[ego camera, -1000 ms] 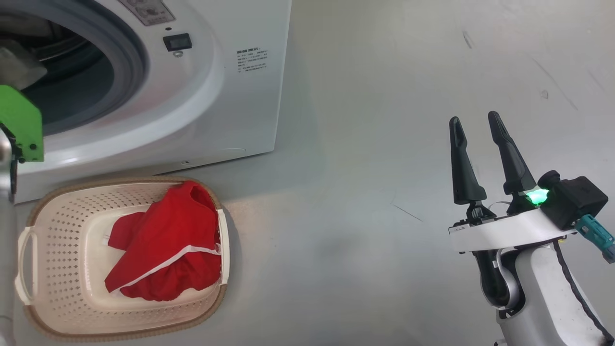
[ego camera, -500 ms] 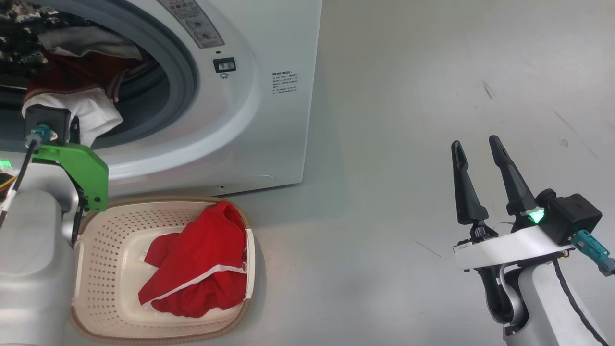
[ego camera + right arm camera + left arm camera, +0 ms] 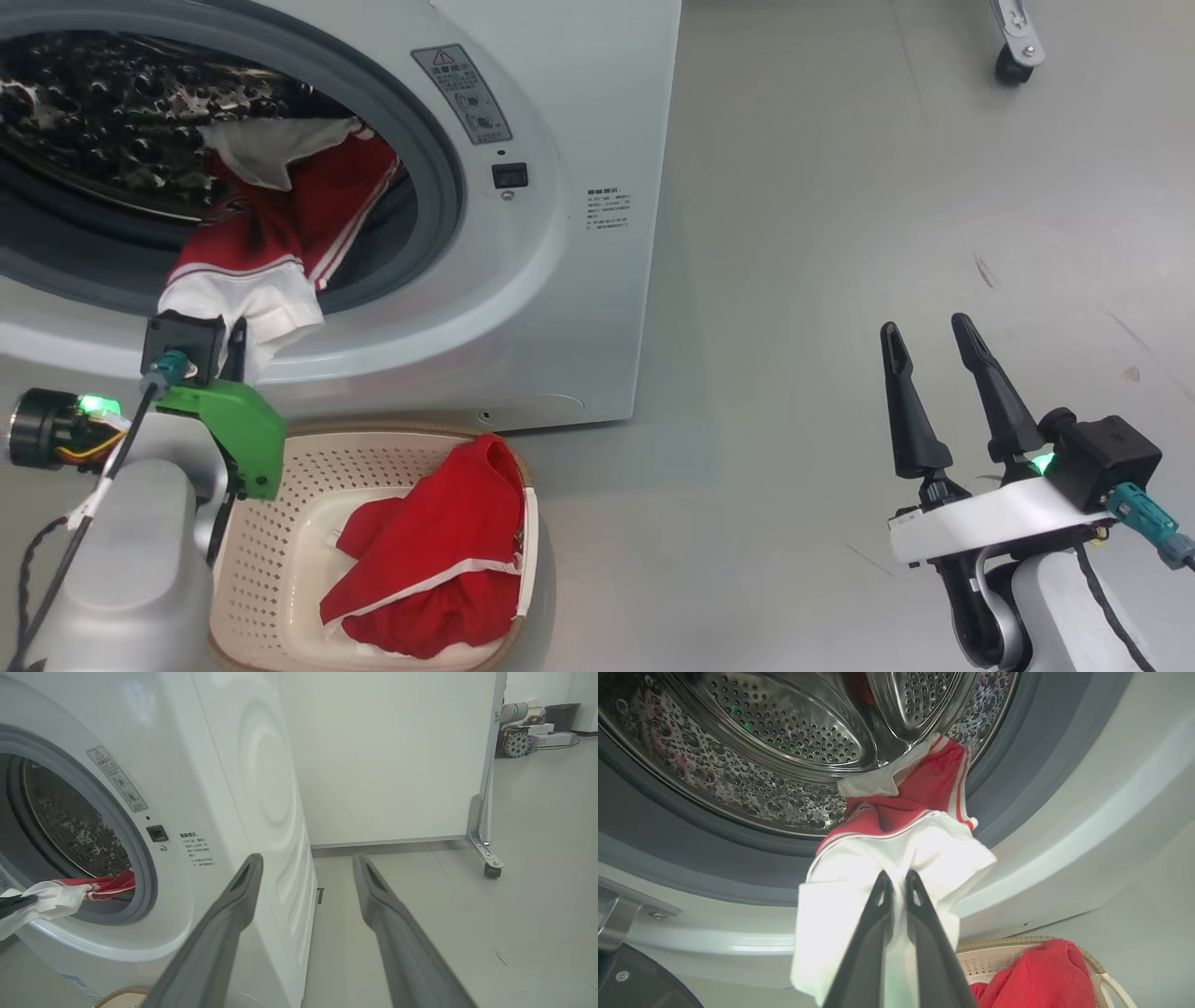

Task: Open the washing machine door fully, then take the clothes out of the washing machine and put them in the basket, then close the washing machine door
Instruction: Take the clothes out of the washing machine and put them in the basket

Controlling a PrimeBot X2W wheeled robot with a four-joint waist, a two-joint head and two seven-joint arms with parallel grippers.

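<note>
Left end effector [image 3: 896,878] pinches one red-and-white garment [image 3: 887,854] trailing from the washer [image 3: 579,140] drum at upper left.
Two garments counted: the other, a red garment [image 3: 439,560], lies in the one basket [image 3: 280,579] at lower left, below the washer. Right end effector [image 3: 925,325], spread and empty, stands lower right over the floor [image 3: 794,280]; one caster [image 3: 1013,61] upper right.

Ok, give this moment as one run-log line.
phase: unloading | left gripper: shut on red-and-white fabric garment at white washing machine mouth | right gripper: open | cream perforated plastic basket: red garment inside
</note>
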